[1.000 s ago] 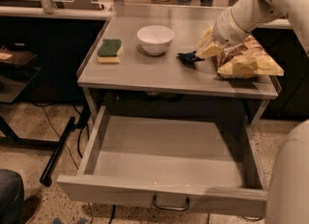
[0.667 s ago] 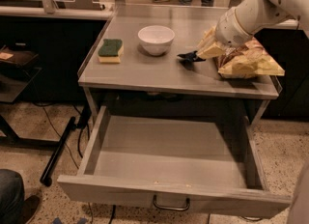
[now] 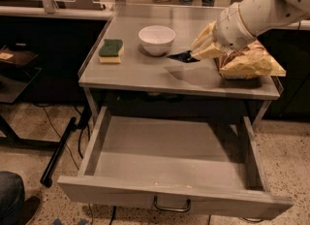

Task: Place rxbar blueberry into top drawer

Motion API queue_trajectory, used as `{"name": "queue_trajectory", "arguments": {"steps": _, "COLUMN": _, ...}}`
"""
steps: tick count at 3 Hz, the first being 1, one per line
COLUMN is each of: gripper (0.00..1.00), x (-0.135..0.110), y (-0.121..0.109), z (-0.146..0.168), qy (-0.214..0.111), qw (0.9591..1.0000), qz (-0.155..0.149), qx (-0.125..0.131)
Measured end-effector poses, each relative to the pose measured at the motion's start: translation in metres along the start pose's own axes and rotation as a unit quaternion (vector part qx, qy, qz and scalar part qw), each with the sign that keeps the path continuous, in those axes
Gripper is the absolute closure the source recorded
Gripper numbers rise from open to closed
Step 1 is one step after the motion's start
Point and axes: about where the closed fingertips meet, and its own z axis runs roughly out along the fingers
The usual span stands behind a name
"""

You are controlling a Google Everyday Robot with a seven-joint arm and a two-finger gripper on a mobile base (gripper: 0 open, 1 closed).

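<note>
The table (image 3: 131, 73) fills the middle of the view. Below it the drawer (image 3: 164, 158) is pulled fully out, its loop handle (image 3: 172, 206) on the front. The arm (image 3: 261, 10) reaches in from the upper right over a chip bag (image 3: 249, 65) at the table's right edge. A white bowl (image 3: 156, 39) stands mid-table, with a sponge (image 3: 111, 51) to its left. The gripper (image 3: 196, 54), between bowl and bag, has its fingers clenched on the bar (image 3: 180, 57), which is held just above the tabletop, beside the bowl.

High front view looking down over top drawer (image 3: 169, 199), table (image 3: 140, 73) (hand (image 3: 192, 56) upper-right).
</note>
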Motion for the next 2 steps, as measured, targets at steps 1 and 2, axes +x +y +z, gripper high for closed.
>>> {"name": "queue_trajectory", "arguments": {"steps": 1, "gripper": 1.00, "x": -0.001, "y": 0.000, "z": 0.000, "qy": -0.001, "qw": 1.0000, "qz": -0.001, "qx": 0.001}}
{"name": "queue_trajectory", "arguments": {"steps": 2, "gripper": 1.00, "x": -0.022, "y": 0.024, "z": -0.009, "qy": -0.010, "qw": 0.9999, "qz": 0.000, "qx": -0.003}}
